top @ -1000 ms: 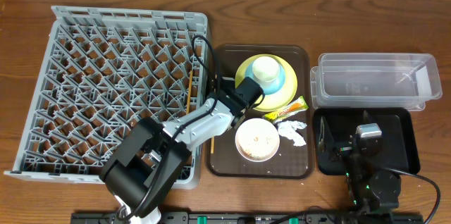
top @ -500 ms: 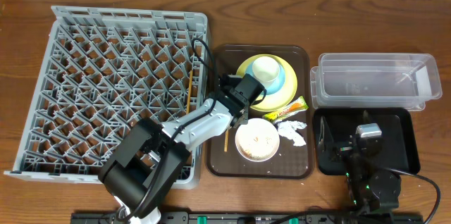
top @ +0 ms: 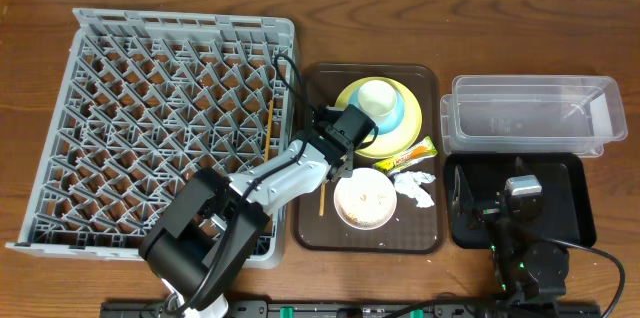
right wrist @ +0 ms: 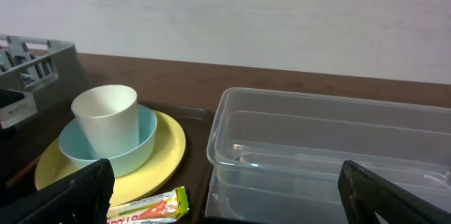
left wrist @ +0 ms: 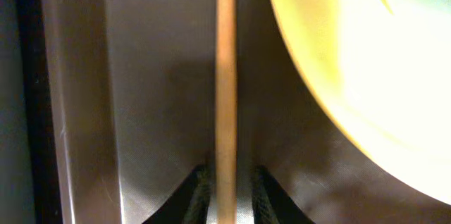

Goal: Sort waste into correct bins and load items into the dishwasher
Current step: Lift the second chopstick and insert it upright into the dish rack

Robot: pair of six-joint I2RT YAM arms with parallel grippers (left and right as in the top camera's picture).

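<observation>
Overhead: left gripper (top: 327, 167) straddles a chopstick (top: 320, 198) over brown tray (top: 312, 230) — cup (top: 376, 98) nests in blue bowl (top: 401, 116).

Wooden chopstick (left wrist: 225, 76), glossy brown tray (left wrist: 155, 111)

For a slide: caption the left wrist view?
Left gripper part open around a wooden chopstick over the brown tray, beside the yellow-green plate.

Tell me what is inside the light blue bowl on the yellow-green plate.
A small pale cup stands upright inside the light blue bowl, which rests on the yellow-green plate. The cup covers the bowl's bottom, so anything under it cannot be seen.
</observation>
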